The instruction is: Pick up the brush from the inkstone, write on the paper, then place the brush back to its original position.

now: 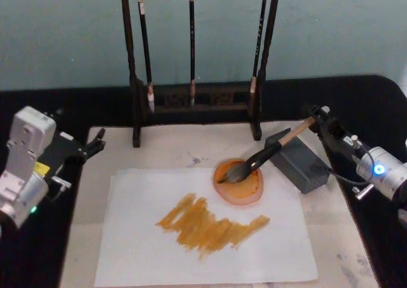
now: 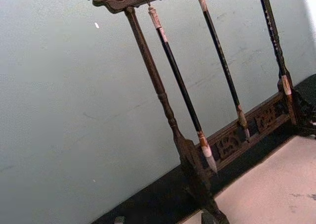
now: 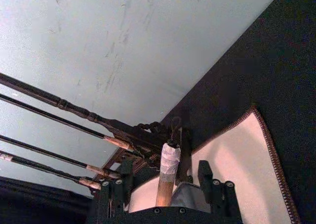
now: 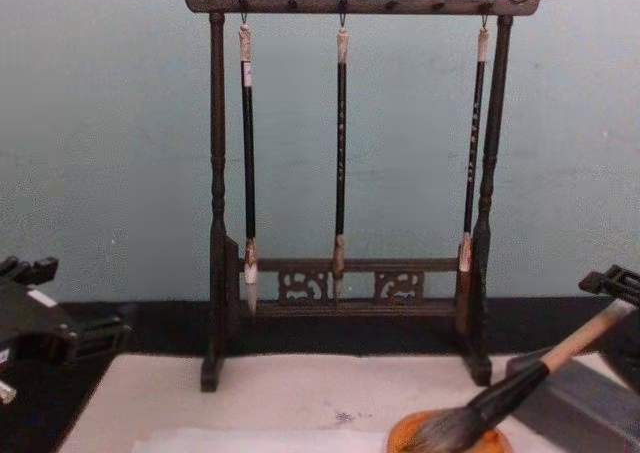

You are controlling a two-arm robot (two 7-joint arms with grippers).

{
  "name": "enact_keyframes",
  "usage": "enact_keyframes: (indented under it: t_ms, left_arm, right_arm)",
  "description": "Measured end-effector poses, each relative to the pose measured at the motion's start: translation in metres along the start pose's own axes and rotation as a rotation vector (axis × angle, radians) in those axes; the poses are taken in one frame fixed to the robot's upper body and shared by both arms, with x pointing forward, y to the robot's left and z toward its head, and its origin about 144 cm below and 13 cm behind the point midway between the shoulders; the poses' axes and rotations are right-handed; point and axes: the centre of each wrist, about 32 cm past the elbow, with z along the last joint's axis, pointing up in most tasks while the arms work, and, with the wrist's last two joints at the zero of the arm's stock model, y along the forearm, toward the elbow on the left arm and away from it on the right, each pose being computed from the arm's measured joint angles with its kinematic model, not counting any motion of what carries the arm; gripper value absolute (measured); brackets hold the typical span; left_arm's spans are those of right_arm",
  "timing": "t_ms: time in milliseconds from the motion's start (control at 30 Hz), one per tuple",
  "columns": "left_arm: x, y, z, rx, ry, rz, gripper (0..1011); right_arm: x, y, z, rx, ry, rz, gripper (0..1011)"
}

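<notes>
The brush (image 1: pixel 270 151) lies slanted, its tan handle propped on the grey block of the inkstone (image 1: pixel 302 167) and its bristles in a round orange dish (image 1: pixel 241 187). My right gripper (image 1: pixel 316 117) is open at the handle's white-wrapped end, one finger on each side and clear of the brush (image 3: pixel 165 184). From the chest the brush (image 4: pixel 520 388) slopes up toward that gripper (image 4: pixel 620 308). The paper (image 1: pixel 159 256) lies flat on the mat and bears broad orange-brown strokes (image 1: pixel 210 224). At the table's left edge, away from the paper, sits my left gripper (image 1: pixel 95 143), parked and open.
A dark wooden rack (image 4: pixel 340 283) stands behind the paper with three thin black-handled brushes (image 4: pixel 341 143) hanging from it. The cream mat (image 1: pixel 82 237) covers a black table (image 1: pixel 375 97). A teal wall closes the back.
</notes>
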Motion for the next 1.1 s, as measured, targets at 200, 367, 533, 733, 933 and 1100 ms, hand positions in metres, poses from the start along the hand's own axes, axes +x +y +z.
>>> enact_keyframes:
  t_ms: [200, 367, 533, 733, 933, 1100]
  left_arm:
    - [0.0, 0.0, 0.0, 0.0, 0.0, 0.0, 1010]
    - [0.0, 0.0, 0.0, 0.0, 0.0, 0.0, 1010]
    - [0.0, 0.0, 0.0, 0.0, 0.0, 0.0, 1010]
    - [0.0, 0.0, 0.0, 0.0, 0.0, 0.0, 1010]
    - [0.0, 0.0, 0.0, 0.0, 0.0, 0.0, 1010]
    - [0.0, 0.0, 0.0, 0.0, 0.0, 0.0, 1010]
  right_arm:
    - [-0.0002, 0.0, -0.0001, 0.001, 0.001, -0.001, 688]
    - [-0.0003, 0.0, -0.0002, 0.001, 0.001, -0.001, 531]
    - [-0.0003, 0.0, -0.0002, 0.001, 0.001, -0.001, 383]
    - [-0.0004, -0.0001, -0.0003, 0.001, 0.002, -0.001, 187]
    - [-0.0005, -0.0001, -0.0002, 0.001, 0.002, -0.001, 164]
    - [-0.0005, -0.0001, -0.0002, 0.001, 0.002, -0.002, 164]
